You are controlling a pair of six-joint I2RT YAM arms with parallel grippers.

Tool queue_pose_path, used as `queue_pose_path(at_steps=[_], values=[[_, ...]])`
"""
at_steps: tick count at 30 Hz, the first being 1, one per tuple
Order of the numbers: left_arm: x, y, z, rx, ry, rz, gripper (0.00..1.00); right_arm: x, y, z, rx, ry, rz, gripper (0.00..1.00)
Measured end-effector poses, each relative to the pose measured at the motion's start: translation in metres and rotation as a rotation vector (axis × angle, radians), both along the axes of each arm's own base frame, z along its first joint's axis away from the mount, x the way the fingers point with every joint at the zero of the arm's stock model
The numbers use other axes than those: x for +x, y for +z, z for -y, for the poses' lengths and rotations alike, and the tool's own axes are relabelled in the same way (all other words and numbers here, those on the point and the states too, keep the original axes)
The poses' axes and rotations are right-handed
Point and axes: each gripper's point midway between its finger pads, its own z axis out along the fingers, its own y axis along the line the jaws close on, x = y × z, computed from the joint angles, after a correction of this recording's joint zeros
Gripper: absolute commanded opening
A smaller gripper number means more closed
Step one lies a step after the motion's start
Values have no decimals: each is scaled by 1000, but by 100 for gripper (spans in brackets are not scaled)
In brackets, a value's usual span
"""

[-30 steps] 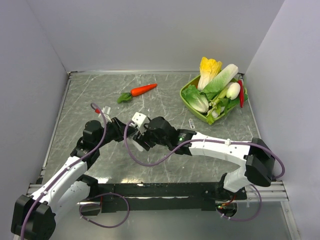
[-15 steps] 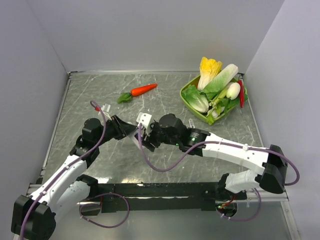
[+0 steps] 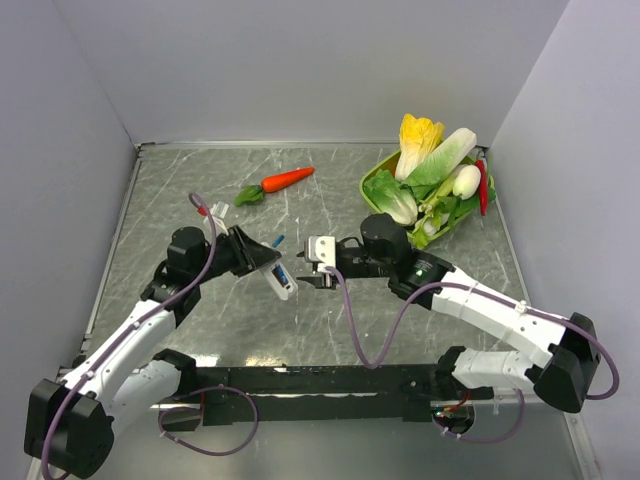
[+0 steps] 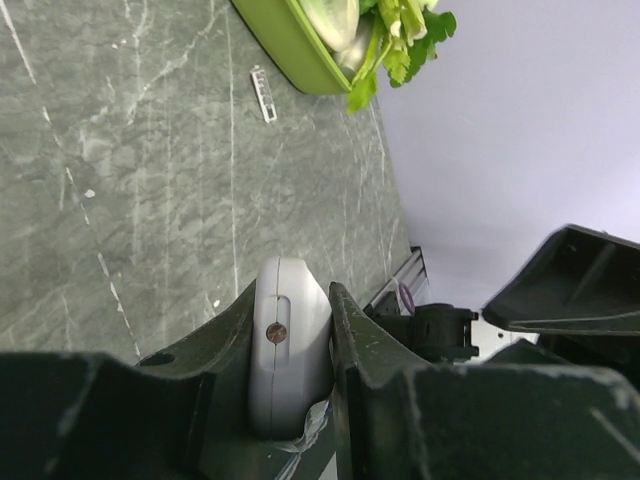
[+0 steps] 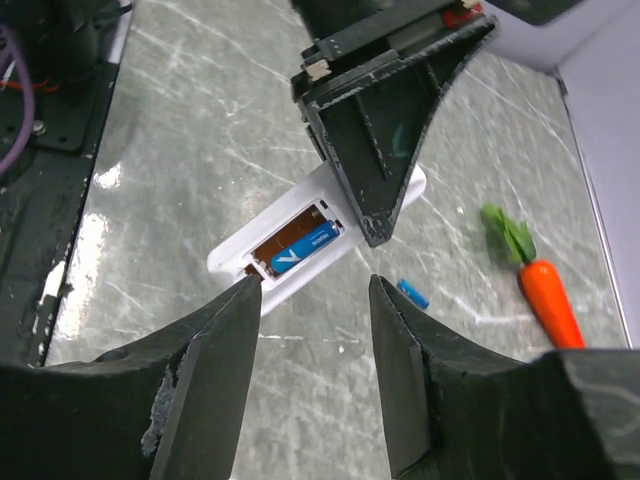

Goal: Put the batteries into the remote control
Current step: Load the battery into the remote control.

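- Nearby, on the grey marbled counter (image 3: pixel 180 200), an orange carrot (image 3: pixel 285 180) lies toward the far wall. A green tray (image 3: pixel 366 190) heaped with leafy vegetables sits at the far right.
- The right arm reaches in from the right and covers the counter just in front of the tray.
- A loose battery (image 3: pixel 277 241), tiny and blue, lies on the counter just beyond the remote control (image 3: pixel 283 282), apart from it.
- The left gripper (image 3: pixel 264 262) has its jaws clamped on the remote control near the counter's middle. Its lower end does not touch the counter.
- The right gripper (image 3: pixel 318 265) has its jaws apart with nothing between them. It faces the remote control from just beside it.
- The right wrist view shows the open bay, with one seated battery (image 5: pixel 305 249) and a brown slot beside it.
- The left wrist view shows the remote control's rounded end with a small screw, and a thin grey strip (image 4: pixel 262 93) by the tray.
- The remote control is a small white bar.
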Motion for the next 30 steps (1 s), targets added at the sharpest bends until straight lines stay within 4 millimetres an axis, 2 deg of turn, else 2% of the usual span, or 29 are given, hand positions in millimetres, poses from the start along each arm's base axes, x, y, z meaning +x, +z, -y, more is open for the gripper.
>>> queue_pose_path(at_steps=[9,18,30], values=[[-3,6,7,-13,-59,-8,1,-1,-22,-16,-26,137,-9,45],[-5,8,11,-18,-87,-15,1,8,-14,-31,-17,167,20,40],[-6,9,12,-9,-98,-13,1,13,-26,-39,-47,186,6,31]])
